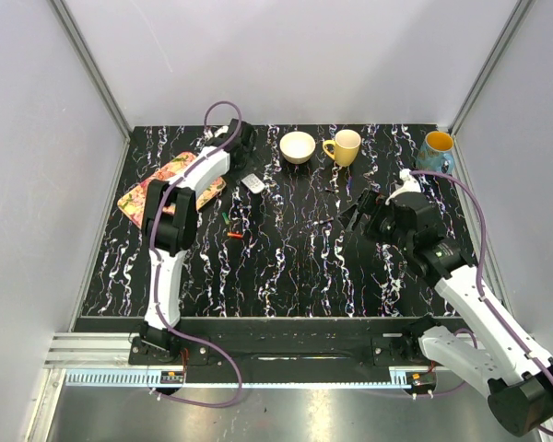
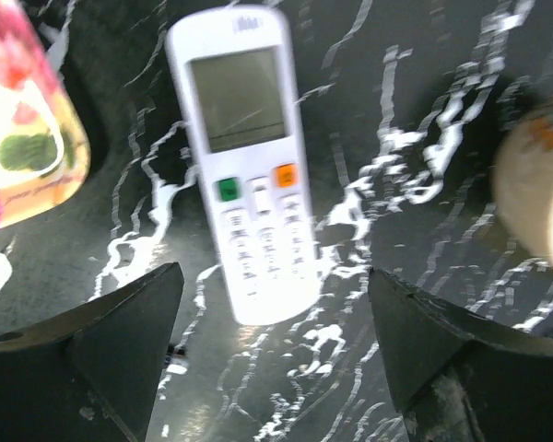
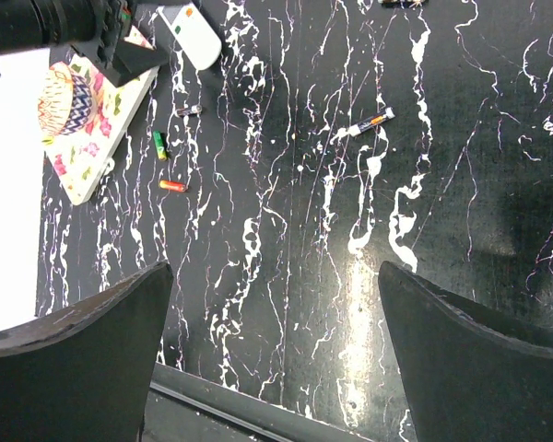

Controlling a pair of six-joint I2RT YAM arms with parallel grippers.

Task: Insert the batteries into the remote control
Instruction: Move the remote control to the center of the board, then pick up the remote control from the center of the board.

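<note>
The left fingers [image 2: 120, 341] stand wide apart and hold nothing above the desk [image 2: 396, 110]. Just ahead of them the white remote control [image 2: 244, 175] lies face up, display and buttons showing, between a floral tray [image 2: 18, 120] and a cream bowl [image 2: 535, 193]. The right fingers [image 3: 83, 341] are equally spread and empty, well apart from it. A green battery [image 3: 159, 144] and a red battery [image 3: 173, 185] lie loose near the tray.

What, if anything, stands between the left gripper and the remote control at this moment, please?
Nothing visible does. In the left wrist view the remote control lies face up on the table, just ahead of the open left gripper. The flowered tray sits off to one side, clear of the path.
</note>
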